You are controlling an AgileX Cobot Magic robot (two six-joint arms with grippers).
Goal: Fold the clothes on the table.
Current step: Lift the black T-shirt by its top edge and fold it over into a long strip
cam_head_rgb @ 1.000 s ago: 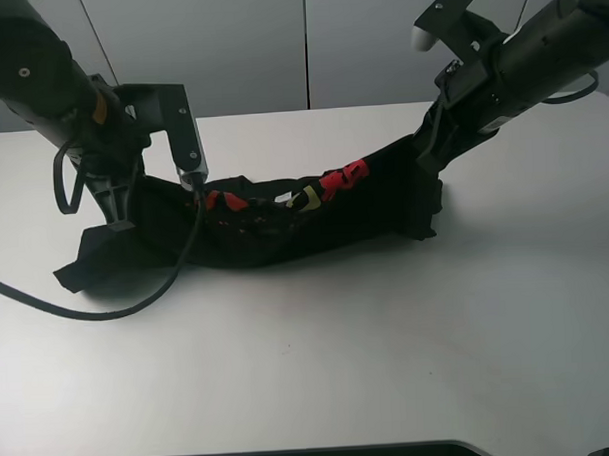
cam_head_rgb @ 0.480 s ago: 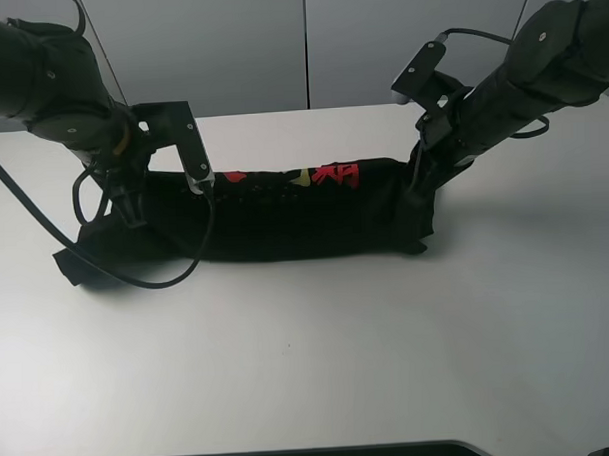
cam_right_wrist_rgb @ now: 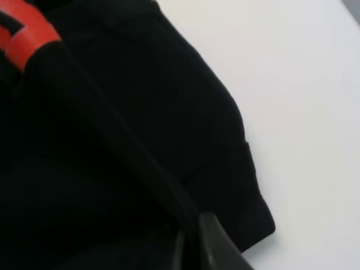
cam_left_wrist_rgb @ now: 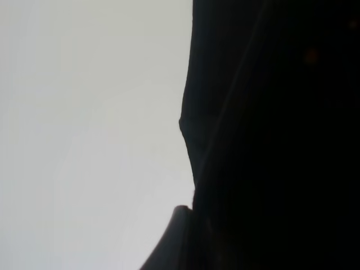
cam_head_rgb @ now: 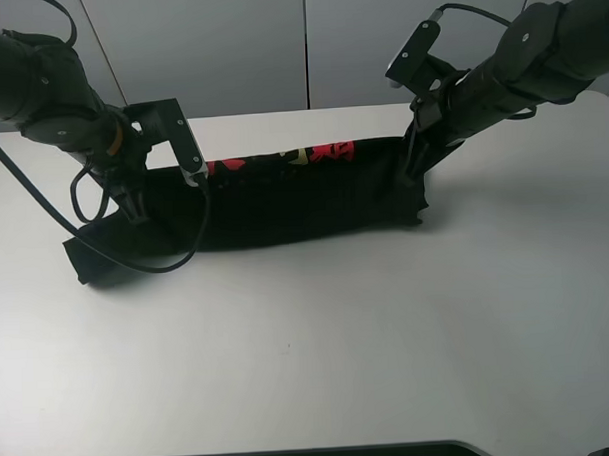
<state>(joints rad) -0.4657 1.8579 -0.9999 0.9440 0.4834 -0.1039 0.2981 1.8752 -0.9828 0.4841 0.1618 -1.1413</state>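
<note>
The shirt [cam_head_rgb: 293, 198] is held up over the table [cam_head_rgb: 319, 348] between the two grippers as a long black band running from 9 to 3 o'clock across the far half of the top, well clear of the near edge. Red and yellow print [cam_head_rgb: 282, 159] shows along its far edge, towards 12 o'clock. The end at 9 o'clock spreads lower and flatter onto the table; the end at 3 o'clock is drawn up to a short hanging corner. The left gripper [cam_head_rgb: 195, 175] sits at the far edge of the band, at about 10 o'clock from its middle, jaws closed, and appears to pinch the fabric there. The right gripper [cam_head_rgb: 414, 154] sits at the far corner at 2 o'clock, jaws closed, seemingly on the cloth. The left wrist view shows dark fabric [cam_left_wrist_rgb: 270, 135] against white table, and a gripper fingertip at the bottom. The right wrist view shows black cloth with a red patch [cam_right_wrist_rgb: 25, 31] and a hem corner over the table.
</note>
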